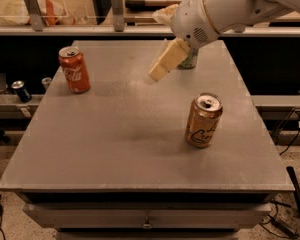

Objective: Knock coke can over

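Observation:
The coke can point(74, 69), red-orange with white lettering and a silver top, stands upright at the far left of the grey table point(115, 144). My gripper point(157, 73) hangs above the middle of the table's far half, its pale fingers pointing down and to the left. It is well to the right of the coke can and apart from it. It holds nothing that I can see.
A gold-tan can point(203, 120) stands upright at the right of the table. A pale green can point(190, 59) stands at the far right, mostly hidden behind my arm. A shelf with bags runs behind the table. Small cans point(20, 90) sit low on the left.

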Tool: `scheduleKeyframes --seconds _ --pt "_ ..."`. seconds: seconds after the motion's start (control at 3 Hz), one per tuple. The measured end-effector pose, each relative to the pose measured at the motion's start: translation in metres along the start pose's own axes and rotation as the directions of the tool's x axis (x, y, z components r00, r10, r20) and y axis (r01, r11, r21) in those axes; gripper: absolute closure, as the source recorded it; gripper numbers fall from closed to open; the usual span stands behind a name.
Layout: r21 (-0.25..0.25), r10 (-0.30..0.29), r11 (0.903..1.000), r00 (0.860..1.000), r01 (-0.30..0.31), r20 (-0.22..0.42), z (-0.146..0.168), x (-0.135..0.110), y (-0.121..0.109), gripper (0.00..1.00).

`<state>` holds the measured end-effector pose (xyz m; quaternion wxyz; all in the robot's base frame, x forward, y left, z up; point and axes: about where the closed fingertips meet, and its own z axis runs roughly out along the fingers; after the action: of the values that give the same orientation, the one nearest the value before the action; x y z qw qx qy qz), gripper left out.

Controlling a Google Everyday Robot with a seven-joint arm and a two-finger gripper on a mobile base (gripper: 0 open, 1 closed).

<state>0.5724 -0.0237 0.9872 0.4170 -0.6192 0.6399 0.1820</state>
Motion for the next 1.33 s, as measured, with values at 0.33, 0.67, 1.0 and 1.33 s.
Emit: scheduleKeyframes --seconds 0.33,0.67,1.0,1.33 --pt "-0.058 -0.036 0.9976 0.999 0.037 0.026 0.038 -0.018 0.003 0.0" --pt "-0.09 -0.042 0.9951 0.999 0.041 -0.004 0.072 -0.03 0.005 0.0" --pt "-0.112 -0.019 0.9936 0.999 0.015 -0.041 0.104 -0.035 0.006 0.0" --pt "-0.127 0.024 0.9915 0.999 -0.028 -0.037 0.133 -0.037 0.004 0.0"
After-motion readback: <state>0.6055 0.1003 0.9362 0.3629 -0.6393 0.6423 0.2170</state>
